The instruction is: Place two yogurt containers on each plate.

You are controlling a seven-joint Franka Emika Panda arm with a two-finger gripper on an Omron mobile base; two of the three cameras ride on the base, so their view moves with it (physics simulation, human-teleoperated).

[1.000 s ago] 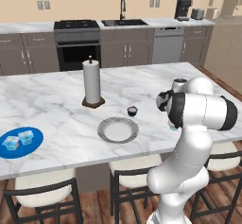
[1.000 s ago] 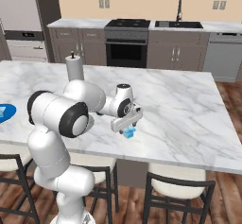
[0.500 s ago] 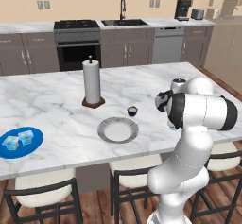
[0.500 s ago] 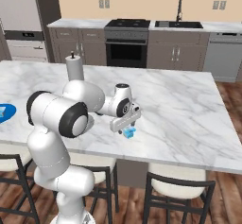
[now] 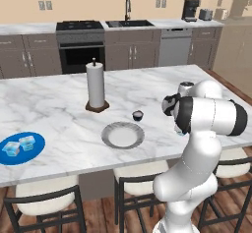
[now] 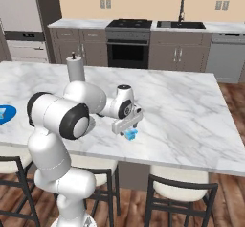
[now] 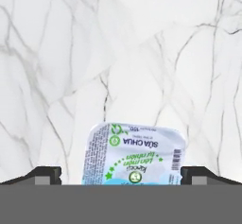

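A pale blue yogurt container with a printed foil lid stands on the white marble counter, between the two dark fingertips of my open gripper. From the right base view, the gripper hangs just over this cup near the counter's front edge. The blue plate at the far left holds two pale blue yogurt containers. The grey plate lies bare at the middle. A dark yogurt container stands just behind it, off the plate.
A tall white paper towel roll stands on a dark base behind the grey plate. Stools line the island's near side. Stove, sink and cabinets run along the back wall. Open marble stretches to the right of the gripper.
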